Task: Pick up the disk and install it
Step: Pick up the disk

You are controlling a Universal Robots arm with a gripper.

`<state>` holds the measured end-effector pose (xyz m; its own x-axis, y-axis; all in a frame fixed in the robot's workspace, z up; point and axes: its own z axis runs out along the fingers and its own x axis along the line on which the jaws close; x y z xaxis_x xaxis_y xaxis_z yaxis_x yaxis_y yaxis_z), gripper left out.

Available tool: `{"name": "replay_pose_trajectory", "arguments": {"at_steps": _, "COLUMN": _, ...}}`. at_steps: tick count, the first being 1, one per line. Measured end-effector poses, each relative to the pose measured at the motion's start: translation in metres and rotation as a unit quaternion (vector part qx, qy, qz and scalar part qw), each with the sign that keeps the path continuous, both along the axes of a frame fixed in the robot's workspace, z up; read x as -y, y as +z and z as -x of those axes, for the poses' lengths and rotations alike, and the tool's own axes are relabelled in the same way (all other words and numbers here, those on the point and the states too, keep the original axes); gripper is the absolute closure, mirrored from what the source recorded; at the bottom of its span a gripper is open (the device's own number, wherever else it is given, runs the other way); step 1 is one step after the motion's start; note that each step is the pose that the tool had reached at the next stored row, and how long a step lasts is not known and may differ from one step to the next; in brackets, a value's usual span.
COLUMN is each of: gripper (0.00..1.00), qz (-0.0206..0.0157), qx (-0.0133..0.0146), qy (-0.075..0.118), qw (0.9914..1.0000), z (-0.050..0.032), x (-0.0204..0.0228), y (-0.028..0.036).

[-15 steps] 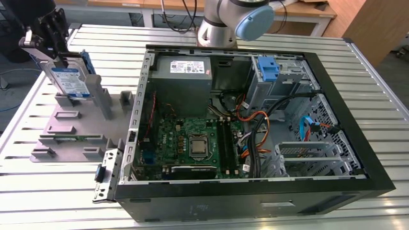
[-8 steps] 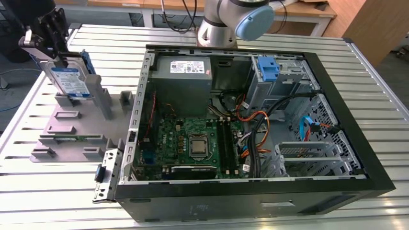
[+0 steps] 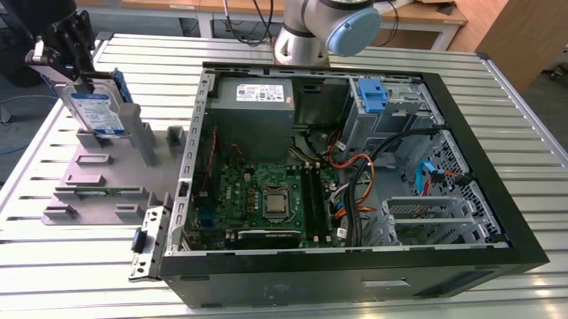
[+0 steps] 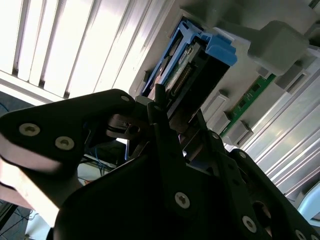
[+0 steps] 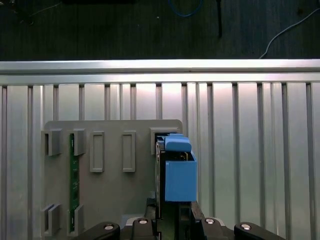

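Observation:
The disk (image 3: 93, 113), a silver-grey drive with a white and blue label in a blue plastic carrier, stands upright on edge at the far end of the grey holder tray (image 3: 106, 196), at the exterior view's left. My gripper (image 3: 76, 83) sits on its upper end, shut on the disk. In the first wrist view the blue carrier (image 5: 177, 175) runs out from between the fingers (image 5: 172, 217) toward the tray's slot. The second wrist view shows the disk's connector edge (image 4: 192, 65) just past the black fingertips (image 4: 160, 100). Whether the disk still rests in its slot I cannot tell.
An open black computer case (image 3: 355, 269) lies at the exterior view's right, with a grey power supply (image 3: 253, 100), green motherboard (image 3: 266, 199), cables, and a drive bay with a blue tab (image 3: 373, 96). A green memory strip (image 5: 74, 175) stands in the tray. Everything rests on a slatted metal table (image 3: 80, 266).

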<state>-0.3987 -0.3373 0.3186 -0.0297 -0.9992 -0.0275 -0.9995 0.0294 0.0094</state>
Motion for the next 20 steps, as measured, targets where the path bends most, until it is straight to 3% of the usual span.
{"name": "replay_pose_trajectory", "arguments": {"at_steps": 6, "gripper": 0.65, "qz": -0.0001, "qx": 0.0002, "qy": 0.0, "qw": 1.0, "z": 0.0, "x": 0.0, "y": 0.0096}}
{"name": "replay_pose_trajectory", "arguments": {"at_steps": 20, "gripper": 0.65, "qz": -0.0001, "qx": 0.0003, "qy": 0.0, "qw": 1.0, "z": 0.0, "x": -0.0002, "y": 0.0439}}
